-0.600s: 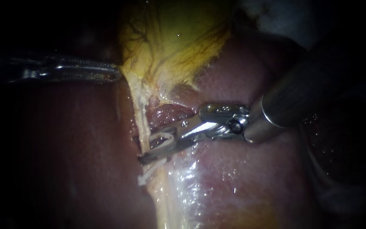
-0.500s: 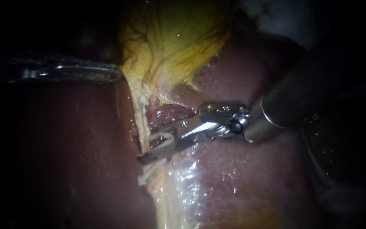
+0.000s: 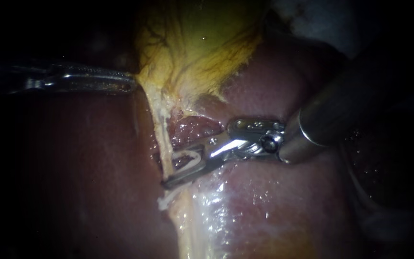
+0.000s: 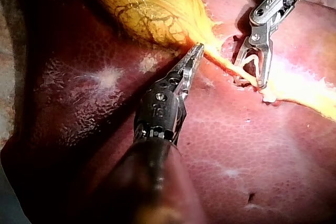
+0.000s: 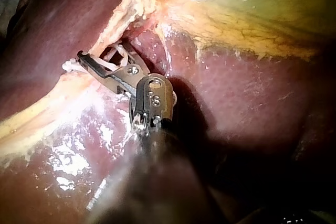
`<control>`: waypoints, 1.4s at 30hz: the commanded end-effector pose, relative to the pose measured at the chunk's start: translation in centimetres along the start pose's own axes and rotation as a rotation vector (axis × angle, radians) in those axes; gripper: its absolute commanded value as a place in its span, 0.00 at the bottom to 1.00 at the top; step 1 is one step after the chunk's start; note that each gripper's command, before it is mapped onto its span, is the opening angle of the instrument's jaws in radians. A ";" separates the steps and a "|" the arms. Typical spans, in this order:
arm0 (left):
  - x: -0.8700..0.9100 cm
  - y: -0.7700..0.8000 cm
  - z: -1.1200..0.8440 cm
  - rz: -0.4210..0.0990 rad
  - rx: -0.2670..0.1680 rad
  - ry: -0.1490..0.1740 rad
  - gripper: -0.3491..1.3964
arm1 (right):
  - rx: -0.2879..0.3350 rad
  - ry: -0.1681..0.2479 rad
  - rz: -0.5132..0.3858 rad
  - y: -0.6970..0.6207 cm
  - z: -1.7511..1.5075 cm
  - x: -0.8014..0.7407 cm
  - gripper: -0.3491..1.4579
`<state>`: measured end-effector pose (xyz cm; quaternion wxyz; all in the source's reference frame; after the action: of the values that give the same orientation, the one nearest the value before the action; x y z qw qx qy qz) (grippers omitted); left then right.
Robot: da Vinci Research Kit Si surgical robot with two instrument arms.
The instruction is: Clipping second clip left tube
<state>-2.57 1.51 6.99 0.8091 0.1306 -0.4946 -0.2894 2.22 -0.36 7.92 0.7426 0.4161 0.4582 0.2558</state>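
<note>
A pale left tube [image 3: 161, 129] runs down from the yellow gallbladder [image 3: 197, 43] over the liver [image 3: 264, 201]. My right instrument [image 3: 168, 169] comes in from the right. Its jaws straddle this tube and hold a white clip [image 3: 190, 158] between them, still spread wide. Another white clip [image 3: 168, 199] sits on the tube just below. The left wrist view shows the same straddle by the right instrument [image 4: 251, 80]. My left instrument [image 3: 132, 84] is shut on the gallbladder's edge and holds it to the left, as its tip [image 4: 197, 51] also shows.
Dark red liver [image 4: 252, 145] lies under both instruments. A raw pocket [image 3: 192, 127] opens between the tube and the right instrument's hinge. In the right wrist view, the gallbladder [image 5: 252, 9] lies ahead of the jaws [image 5: 97, 56].
My right instrument's jaws, with the clip and the tube, have shifted slightly right and down. The left instrument has stayed still.
</note>
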 end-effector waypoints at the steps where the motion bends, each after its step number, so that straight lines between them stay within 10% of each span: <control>1: 0.00 0.00 0.00 0.000 0.000 0.000 0.00 | 0.002 -0.001 -0.002 0.00 -0.02 -0.01 0.52; 21: 0.00 0.00 -0.01 0.000 -0.002 0.000 0.00 | 0.038 -0.009 -0.045 -0.15 -0.63 -0.04 0.53; 32: 0.00 -0.01 -0.01 0.000 -0.002 0.000 0.00 | 0.094 0.053 -0.041 -0.39 -0.88 0.28 0.53; 42: 0.00 -0.01 -0.01 0.000 -0.003 0.000 0.00 | 0.124 0.057 -0.048 -0.35 -0.74 0.30 0.52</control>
<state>-2.57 1.51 6.98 0.8092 0.1296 -0.4944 -0.2897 1.70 -0.04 7.32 0.7078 0.4436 0.5044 0.2187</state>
